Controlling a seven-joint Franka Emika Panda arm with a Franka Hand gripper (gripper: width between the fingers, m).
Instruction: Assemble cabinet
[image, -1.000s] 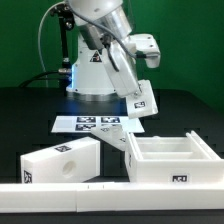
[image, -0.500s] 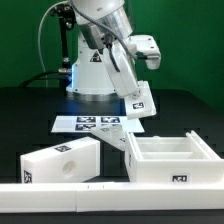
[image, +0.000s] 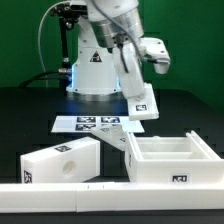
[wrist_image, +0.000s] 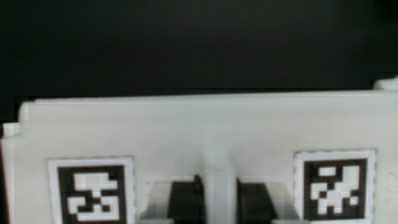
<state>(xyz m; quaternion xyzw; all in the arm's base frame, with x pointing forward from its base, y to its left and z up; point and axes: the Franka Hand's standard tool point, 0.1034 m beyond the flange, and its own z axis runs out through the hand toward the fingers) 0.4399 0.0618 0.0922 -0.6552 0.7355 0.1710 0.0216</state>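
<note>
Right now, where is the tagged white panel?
The tagged white panel is held by the claw toward the exterior view's right, near one end of the marker board and behind the open white box.

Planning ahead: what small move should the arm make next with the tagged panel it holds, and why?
Probably carry the panel toward the open box: the gripper is shut on it, and it hangs in the air, apart from that box.

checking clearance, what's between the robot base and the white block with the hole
The marker board lies flat between the robot base and the white block, in the exterior view.
</note>
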